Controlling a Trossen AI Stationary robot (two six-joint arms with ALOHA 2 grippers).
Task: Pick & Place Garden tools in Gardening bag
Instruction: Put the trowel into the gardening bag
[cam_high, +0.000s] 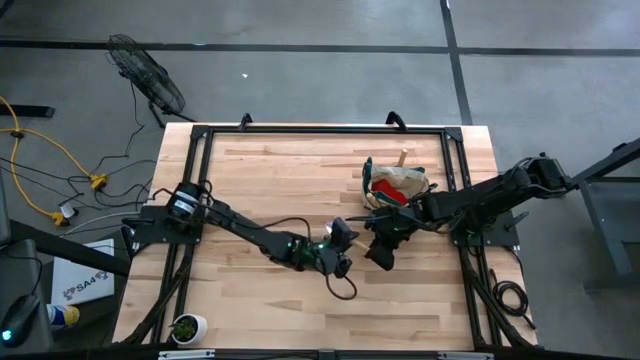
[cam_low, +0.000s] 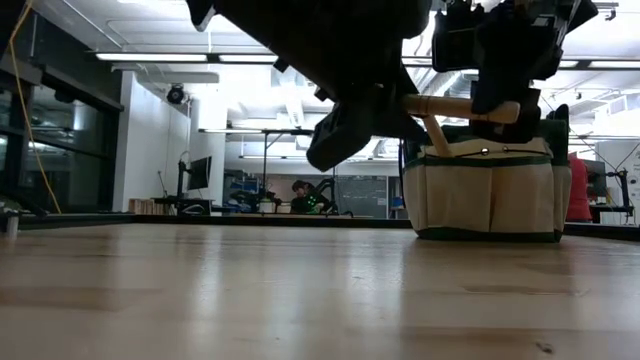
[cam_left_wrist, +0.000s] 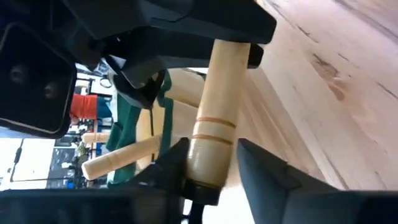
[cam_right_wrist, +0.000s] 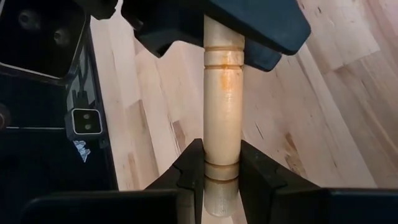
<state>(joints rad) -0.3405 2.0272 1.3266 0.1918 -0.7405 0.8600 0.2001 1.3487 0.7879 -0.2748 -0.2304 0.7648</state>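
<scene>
A wooden tool handle (cam_right_wrist: 222, 99) is clamped in the right hand (cam_right_wrist: 222, 168), with the left hand (cam_left_wrist: 208, 168) closing on its other end, above the counter (cam_high: 280, 190), just beside the gardening bag (cam_low: 487, 190).

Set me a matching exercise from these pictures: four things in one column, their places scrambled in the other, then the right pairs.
Things:
1. gardening bag
2. wooden handle
3. red item
4. floor fan

Places:
A. on the floor beyond the table's far left corner
B. tucked in the bag
C. standing on the table's right half
D. in the air, gripped by the right claw, with the left claw at its other end

Pairs: 1-C; 2-D; 3-B; 4-A
</scene>
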